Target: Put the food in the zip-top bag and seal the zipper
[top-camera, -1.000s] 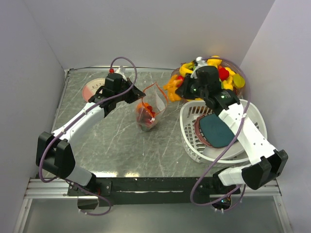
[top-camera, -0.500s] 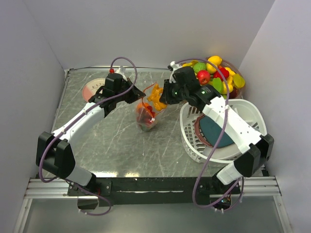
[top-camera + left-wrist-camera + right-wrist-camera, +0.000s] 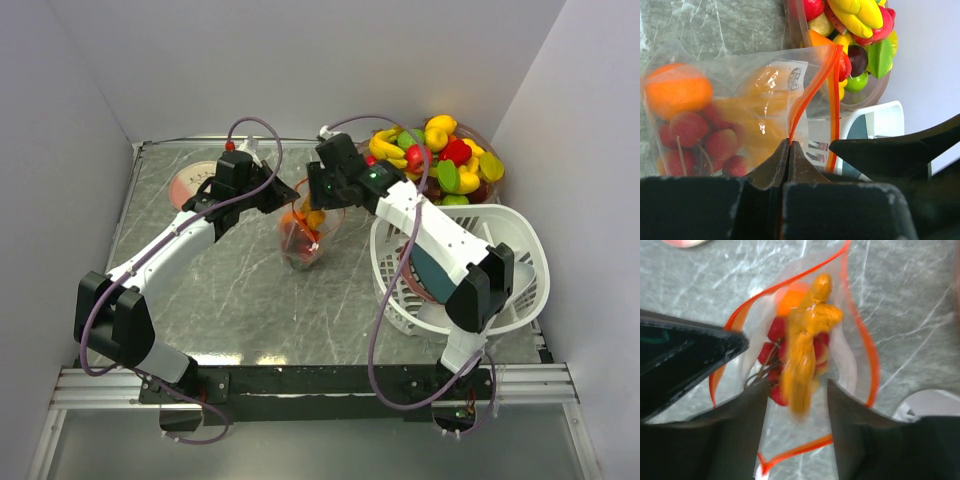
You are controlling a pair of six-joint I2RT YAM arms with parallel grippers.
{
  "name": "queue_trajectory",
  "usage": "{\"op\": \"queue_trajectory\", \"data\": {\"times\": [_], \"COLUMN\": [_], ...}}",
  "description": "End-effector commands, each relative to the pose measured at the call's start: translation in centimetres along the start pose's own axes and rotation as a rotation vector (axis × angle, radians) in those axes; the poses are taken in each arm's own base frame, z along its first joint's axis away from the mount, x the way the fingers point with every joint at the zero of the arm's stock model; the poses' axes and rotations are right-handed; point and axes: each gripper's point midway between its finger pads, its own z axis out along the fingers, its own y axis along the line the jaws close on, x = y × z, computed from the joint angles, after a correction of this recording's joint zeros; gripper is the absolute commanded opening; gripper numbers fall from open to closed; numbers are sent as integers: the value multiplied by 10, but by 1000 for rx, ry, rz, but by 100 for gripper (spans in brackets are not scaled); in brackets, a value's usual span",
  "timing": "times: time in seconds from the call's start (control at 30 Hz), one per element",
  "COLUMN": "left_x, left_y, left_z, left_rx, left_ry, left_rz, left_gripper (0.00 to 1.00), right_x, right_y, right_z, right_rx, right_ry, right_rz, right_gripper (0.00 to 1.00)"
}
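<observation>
The zip-top bag stands open mid-table, with an orange and red berries of the food inside. My left gripper is shut on the bag's rim at the zipper and holds the mouth up. Directly over the mouth hangs my right gripper, open. A blurred orange-yellow piece of food lies loose between its fingers, over the red berries. The orange-red zipper loops around it. A small white slider shows at the strip's near end.
A clear bowl heaped with more toy food sits at the back right. A white slatted basket holding a teal plate stands in front of it. A pink plate lies at the back left.
My right arm swung left from the bowl to above the bag, carrying the orange-yellow piece. Its jaws have opened and the piece is dropping into the bag. The left gripper has not moved.
</observation>
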Motion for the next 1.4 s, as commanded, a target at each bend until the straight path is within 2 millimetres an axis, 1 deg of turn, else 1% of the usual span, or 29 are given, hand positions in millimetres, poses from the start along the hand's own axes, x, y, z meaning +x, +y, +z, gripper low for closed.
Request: {"op": "queue_trajectory", "data": {"times": [0.0,0.17,0.23,0.33,0.37,0.43,0.47,0.57,0.6,0.63,0.67,0.7,0.73,0.77,0.8,0.87,0.9,0.97,1.03,1.1,1.13,1.3,1.37], "left_x": [-8,-9,-9,-10,-10,-11,-11,-13,-13,-13,-14,-14,-15,-15,-15,-16,-16,-16,-14,-11,-11,-13,-13], "left_y": [-14,-14,-13,-14,-14,-14,-14,-15,-16,-16,-16,-17,-17,-17,-16,-17,-17,-18,-17,-16,-17,-16,-15], "left_z": [-7,-8,-7,-8,-8,-10,-11,-13,-13,-14,-14,-15,-16,-17,-17,-19,-20,-20,-18,-17,-17,-21,-21], "left_rx": [37,36,34,30,30,28,29,31,31,31,31,30,29,24,21,21,21,28,29,32,32,20,10], "left_ry": [-33,-39,-38,-39,-41,-47,-48,-53,-55,-55,-55,-56,-58,-61,-62,-64,-64,-61,-54,-41,-41,-49,-45], "left_rz": [29,25,25,24,26,29,31,33,33,33,36,38,41,45,46,51,51,52,45,41,41,55,59], "left_gripper": [1,1,1,1,1,1,1,1,1,1,1,1,1,1,1,1,1,1,1,1,1,1,1], "right_x": [-24,-30,-31,-26,-26,-28,-36,-49,-54,-59,-64,-69,-71,-75,-81,-84,-88,-89,-87,-83,-82,-78,-76], "right_y": [0,-14,-23,-44,-63,-87,-111,-147,-171,-185,-208,-218,-229,-240,-257,-277,-290,-303,-317,-325,-329,-342,-351], "right_z": [-29,-50,-52,-51,-51,-55,-56,-55,-56,-52,-52,-47,-47,-48,-49,-52,-52,-52,-45,-37,-35,-20,-18], "right_rx": [43,90,123,177,215,251,288,360,416,461,499,512,525,540,569,623,652,693,744,761,775,800,813], "right_ry": [-101,-161,-179,-179,-180,-194,-212,-255,-269,-283,-291,-293,-297,-309,-328,-336,-332,-312,-282,-234,-221,-197,-181], "right_rz": [7,25,31,48,68,98,135,176,199,213,246,269,293,316,338,344,351,312,276,217,188,124,115], "right_gripper": [71,72,70,68,68,67,67,68,69,73,75,76,76,76,76,76,77,80,83,83,84,86,86]}}
